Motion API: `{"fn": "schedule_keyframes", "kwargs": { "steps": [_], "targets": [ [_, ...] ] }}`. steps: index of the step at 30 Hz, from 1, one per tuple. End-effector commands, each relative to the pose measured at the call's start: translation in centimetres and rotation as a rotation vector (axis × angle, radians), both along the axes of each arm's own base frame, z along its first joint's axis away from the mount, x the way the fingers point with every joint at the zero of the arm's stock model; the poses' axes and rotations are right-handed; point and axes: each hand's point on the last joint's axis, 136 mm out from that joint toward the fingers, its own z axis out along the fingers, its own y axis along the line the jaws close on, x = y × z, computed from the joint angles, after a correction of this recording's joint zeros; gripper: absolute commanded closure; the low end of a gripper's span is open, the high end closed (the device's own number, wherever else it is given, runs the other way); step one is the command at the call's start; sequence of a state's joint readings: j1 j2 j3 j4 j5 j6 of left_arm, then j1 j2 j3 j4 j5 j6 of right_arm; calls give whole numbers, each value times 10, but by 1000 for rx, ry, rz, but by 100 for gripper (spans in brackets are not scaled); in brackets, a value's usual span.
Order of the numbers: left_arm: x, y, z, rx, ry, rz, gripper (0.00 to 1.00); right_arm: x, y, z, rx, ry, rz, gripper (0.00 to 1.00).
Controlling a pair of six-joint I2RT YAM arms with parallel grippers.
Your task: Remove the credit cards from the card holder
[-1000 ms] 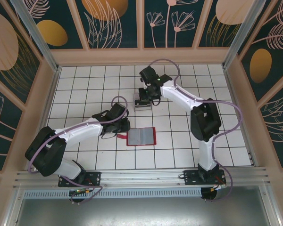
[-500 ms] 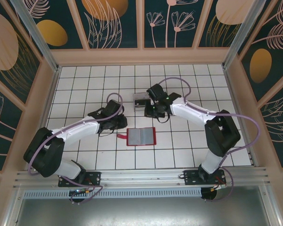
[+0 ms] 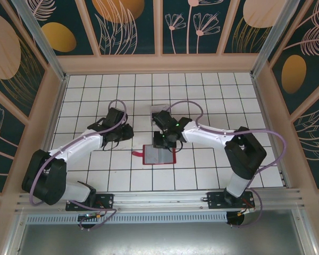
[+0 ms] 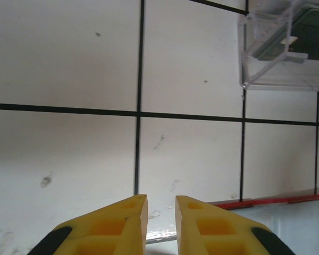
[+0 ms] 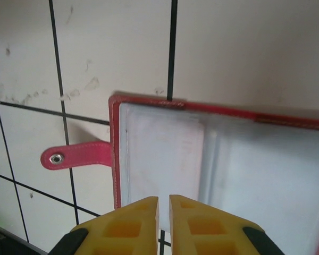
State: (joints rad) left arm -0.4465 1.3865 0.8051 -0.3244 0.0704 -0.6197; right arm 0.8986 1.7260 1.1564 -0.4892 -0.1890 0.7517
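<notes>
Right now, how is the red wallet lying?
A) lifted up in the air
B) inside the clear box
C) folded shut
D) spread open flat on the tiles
D: the card holder lies spread open on the table, with its grey inside facing up.

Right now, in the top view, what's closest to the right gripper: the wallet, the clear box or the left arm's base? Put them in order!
1. Wallet: right below the right gripper, on the side nearer the bases.
2. Clear box: a bit behind the gripper, toward the back wall.
3. Left arm's base: far off at the table's near-left edge.
</notes>
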Motion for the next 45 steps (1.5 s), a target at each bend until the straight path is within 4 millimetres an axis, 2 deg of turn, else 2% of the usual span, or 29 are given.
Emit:
{"fn": "schedule_keyframes", "kwargs": {
  "steps": [1, 8, 21, 45],
  "targets": [
    [-4, 19, 3, 24, 4, 2, 78, -4, 16, -4, 14, 26, -9, 86],
    [-1, 46, 6, 49, -7, 40, 78, -8, 34, -15, 4, 53, 23, 84],
    [-4, 48, 4, 44, -18, 26, 78, -15, 60, -30, -10, 90, 73, 81],
    [-5, 46, 3, 38, -13, 16, 77, -19, 42, -52, -122, 104, 56, 80]
  ]
}}
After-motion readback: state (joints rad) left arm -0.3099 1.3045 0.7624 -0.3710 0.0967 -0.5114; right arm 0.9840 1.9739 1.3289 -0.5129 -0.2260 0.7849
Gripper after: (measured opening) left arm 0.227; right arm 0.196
